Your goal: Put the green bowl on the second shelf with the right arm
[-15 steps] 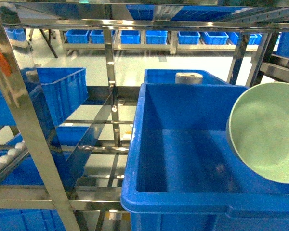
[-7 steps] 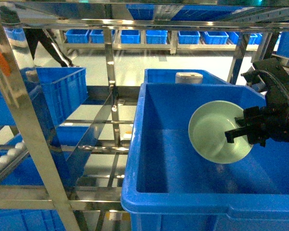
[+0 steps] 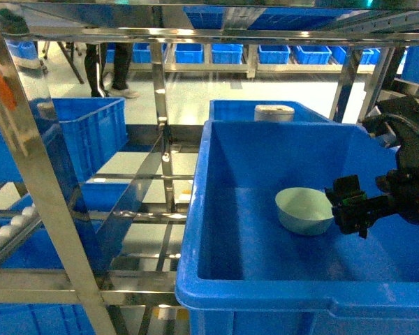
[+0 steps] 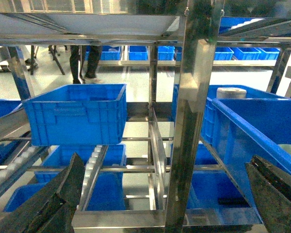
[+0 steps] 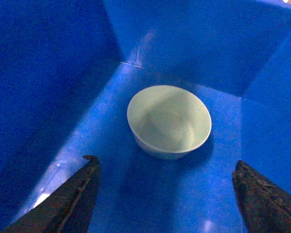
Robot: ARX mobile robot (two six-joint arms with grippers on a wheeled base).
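The green bowl [image 3: 304, 209] [image 5: 169, 121] stands upright on the floor of the large blue crate [image 3: 265, 150] [image 5: 48, 73], which rests on the second shelf's steel rails [image 3: 146, 216]. My right gripper [image 3: 349, 207] [image 5: 166, 161] hovers inside the crate just right of the bowl, open, with nothing between its fingers and a small gap to the bowl. In the left wrist view my left gripper [image 4: 166, 158] is open and empty, facing the rack from outside. It does not appear in the head view.
A slanted steel post [image 3: 35, 181] crosses the near left, and an upright post [image 4: 189, 121] stands before the left gripper. Another blue crate [image 3: 91, 132] sits at left. A further crate holding a grey-white cylinder [image 3: 274, 112] is behind. White rollers [image 3: 14, 223] line the left rail. A person's legs [image 3: 112, 70] are at the back.
The bowl went from tilted and high at the right, in the right gripper, down to the crate floor. The right gripper let it go and now stands open beside it.
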